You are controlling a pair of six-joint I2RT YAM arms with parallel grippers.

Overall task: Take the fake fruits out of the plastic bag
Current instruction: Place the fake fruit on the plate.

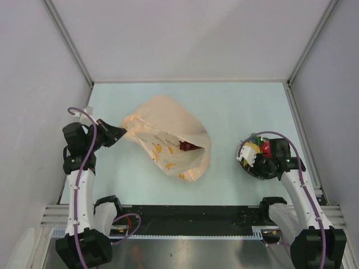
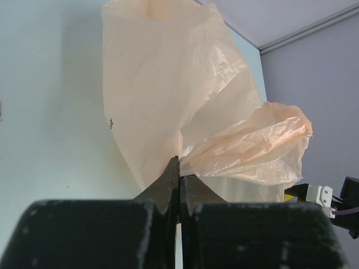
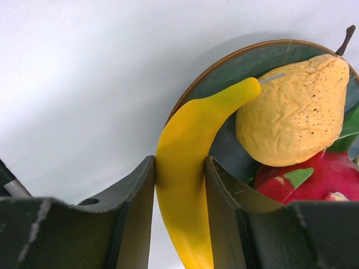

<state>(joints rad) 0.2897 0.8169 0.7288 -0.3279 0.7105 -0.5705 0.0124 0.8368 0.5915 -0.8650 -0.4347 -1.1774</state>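
Note:
The peach-orange plastic bag (image 1: 162, 126) (image 2: 168, 84) lies on the table at centre left, its mouth facing right. A dark red fake fruit (image 1: 188, 147) shows inside that mouth. My left gripper (image 1: 121, 134) (image 2: 180, 168) is shut on the bag's crinkled left end. On the right, my right gripper (image 1: 251, 155) (image 3: 179, 165) is shut on a yellow banana (image 3: 188, 151) (image 1: 251, 148), whose tip reaches over the dark plate (image 3: 224, 78) (image 1: 253, 173). A yellow pear (image 3: 294, 112) and a red fruit with green bits (image 3: 331, 174) lie in the plate.
White walls close the table at the back and both sides. The plate sits near the right wall. Both arm bases stand on the black rail (image 1: 190, 216) along the near edge.

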